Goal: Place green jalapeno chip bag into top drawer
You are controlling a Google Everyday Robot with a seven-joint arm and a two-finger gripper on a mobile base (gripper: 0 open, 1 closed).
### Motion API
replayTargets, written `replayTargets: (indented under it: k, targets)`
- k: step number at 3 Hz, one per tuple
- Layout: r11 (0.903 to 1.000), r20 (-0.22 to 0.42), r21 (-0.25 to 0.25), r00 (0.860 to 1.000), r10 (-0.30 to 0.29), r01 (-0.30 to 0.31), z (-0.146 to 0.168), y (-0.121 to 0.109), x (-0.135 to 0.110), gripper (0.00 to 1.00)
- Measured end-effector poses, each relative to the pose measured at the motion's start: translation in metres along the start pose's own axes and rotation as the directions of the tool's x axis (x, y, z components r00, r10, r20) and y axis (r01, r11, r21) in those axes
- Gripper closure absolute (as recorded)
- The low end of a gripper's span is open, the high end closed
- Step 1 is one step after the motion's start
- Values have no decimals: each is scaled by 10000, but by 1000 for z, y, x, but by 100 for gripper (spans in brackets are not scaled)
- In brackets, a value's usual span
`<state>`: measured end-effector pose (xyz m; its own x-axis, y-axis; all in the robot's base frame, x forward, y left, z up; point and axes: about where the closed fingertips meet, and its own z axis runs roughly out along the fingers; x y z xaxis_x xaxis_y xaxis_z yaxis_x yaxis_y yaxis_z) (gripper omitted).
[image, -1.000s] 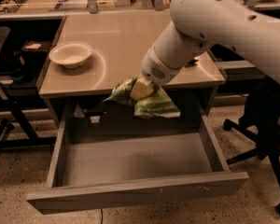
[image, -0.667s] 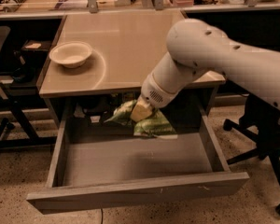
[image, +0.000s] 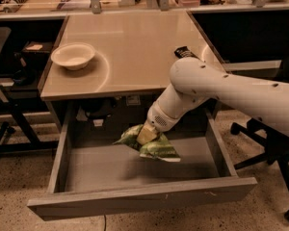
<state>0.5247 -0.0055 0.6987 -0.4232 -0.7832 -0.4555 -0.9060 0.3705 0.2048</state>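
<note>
Camera view looks down on the desk, and the gripper (image: 147, 134) hangs below the front edge of the worktop (image: 135, 42), a little right of that edge's middle, inside the open top drawer (image: 139, 198). Its fingers are pinched closed on the upper part of the green jalapeno chip bag (image: 159, 149), and the bag's crinkled body spreads out to both sides beneath them. The bag sits over the back half of the drawer floor, with a dark shadow on the grey bottom just under and in front of it; whether its lowest corner touches the floor cannot be told. The white arm (image: 221, 88) reaches in from the right, crossing the front right corner of the worktop. Up on the worktop, a pale bowl (image: 73, 56) stands near the left edge. A small black bar wrapper (image: 185, 52) lies close to the right edge, partly behind the arm. An office chair (image: 274, 148) stands off to the right of the drawer.
</note>
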Motion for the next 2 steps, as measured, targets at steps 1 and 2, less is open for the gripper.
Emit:
replayTargets:
  k: [1,2]
  targets:
    - [9986,-43,-478,9998,211,-213,37,-2,7,100]
    - [9943,-70,-1014,9995,314,-320,60,3,3,100]
